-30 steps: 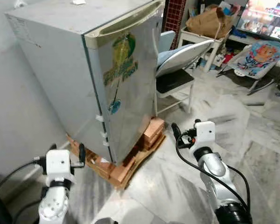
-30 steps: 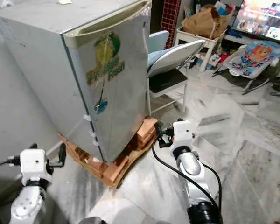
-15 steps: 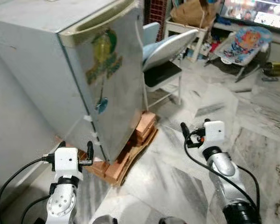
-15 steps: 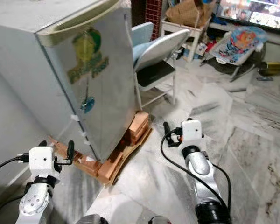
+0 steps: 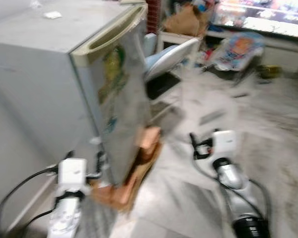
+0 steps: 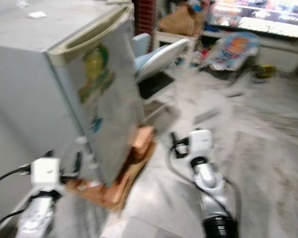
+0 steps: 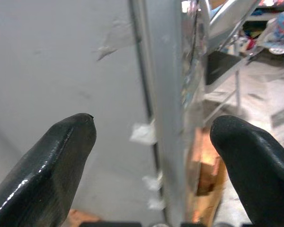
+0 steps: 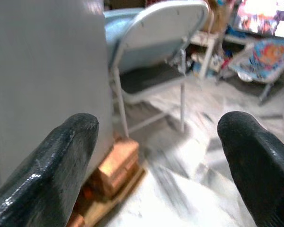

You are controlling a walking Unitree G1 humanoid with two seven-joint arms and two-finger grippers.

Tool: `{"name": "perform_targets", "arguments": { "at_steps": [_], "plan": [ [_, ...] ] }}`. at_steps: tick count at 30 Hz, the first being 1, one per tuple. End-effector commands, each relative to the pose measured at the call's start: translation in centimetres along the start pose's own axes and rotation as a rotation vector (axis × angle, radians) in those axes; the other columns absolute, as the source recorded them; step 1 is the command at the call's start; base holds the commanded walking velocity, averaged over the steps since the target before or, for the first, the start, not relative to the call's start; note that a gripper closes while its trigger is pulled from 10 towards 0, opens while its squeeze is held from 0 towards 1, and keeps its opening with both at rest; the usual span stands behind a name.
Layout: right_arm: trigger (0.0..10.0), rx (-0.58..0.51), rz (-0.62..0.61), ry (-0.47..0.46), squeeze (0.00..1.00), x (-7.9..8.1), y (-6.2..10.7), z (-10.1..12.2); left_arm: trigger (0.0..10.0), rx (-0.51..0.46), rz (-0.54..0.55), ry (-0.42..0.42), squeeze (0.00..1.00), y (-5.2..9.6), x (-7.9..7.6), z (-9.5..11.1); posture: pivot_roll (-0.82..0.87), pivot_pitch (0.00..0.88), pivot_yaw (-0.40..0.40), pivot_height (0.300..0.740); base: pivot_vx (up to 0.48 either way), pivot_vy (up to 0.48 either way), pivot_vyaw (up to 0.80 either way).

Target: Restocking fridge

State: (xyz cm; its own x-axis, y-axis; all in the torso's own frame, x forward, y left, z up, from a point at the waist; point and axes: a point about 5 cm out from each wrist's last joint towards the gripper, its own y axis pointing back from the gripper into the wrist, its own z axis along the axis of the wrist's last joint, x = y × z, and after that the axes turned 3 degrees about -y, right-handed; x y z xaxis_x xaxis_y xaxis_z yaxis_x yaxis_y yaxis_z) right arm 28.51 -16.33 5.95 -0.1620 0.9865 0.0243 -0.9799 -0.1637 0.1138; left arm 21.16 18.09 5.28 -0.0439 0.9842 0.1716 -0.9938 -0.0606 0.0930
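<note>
Fridge (image 5: 89,84) door shut, on bricks (image 5: 145,144) at 11. Left gripper (image 7: 154,156), right gripper (image 8: 156,156) both spread, empty. Risk: blurred approach, clipping chair (image 5: 171,57) at 1.

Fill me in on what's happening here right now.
The robot stands before a small grey fridge with its door shut, raised on bricks. Nothing is held: the left gripper is open, pointing at the door's edge, and the right gripper is open, facing a folding chair beside the fridge. The head views are blurred, so the robot seems to be on the move.
</note>
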Motion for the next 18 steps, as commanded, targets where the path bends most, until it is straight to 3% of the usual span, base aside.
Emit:
{"name": "perform_targets", "arguments": {
  "at_steps": [1, 6, 18],
  "plan": [
    [10.0, -0.015, -0.019, 0.015, 0.0, -0.85, -0.18, 0.55, 10.0, -0.012, -0.035, 0.007, 0.0, -0.08, -0.96, 0.39, -0.01, 0.046, 0.01, 0.74, 0.382, 0.0, -0.8],
    [10.0, -0.017, -0.023, 0.014, 0.0, -0.96, -0.28, 0.71, 10.0, -0.015, -0.025, 0.015, 0.0, -0.2, -0.98, 0.47, -0.01, 0.05, 0.007, 0.74, 0.0, 0.0, -0.72],
    [10.0, -0.021, -0.017, 0.02, 0.0, -0.98, -0.23, 0.73, 10.0, -0.008, 0.008, 0.022, 0.0, -0.07, -0.58, 0.37, -0.01, 0.052, 0.003, 0.74, 0.0, 0.0, 0.0]
  ]
}}
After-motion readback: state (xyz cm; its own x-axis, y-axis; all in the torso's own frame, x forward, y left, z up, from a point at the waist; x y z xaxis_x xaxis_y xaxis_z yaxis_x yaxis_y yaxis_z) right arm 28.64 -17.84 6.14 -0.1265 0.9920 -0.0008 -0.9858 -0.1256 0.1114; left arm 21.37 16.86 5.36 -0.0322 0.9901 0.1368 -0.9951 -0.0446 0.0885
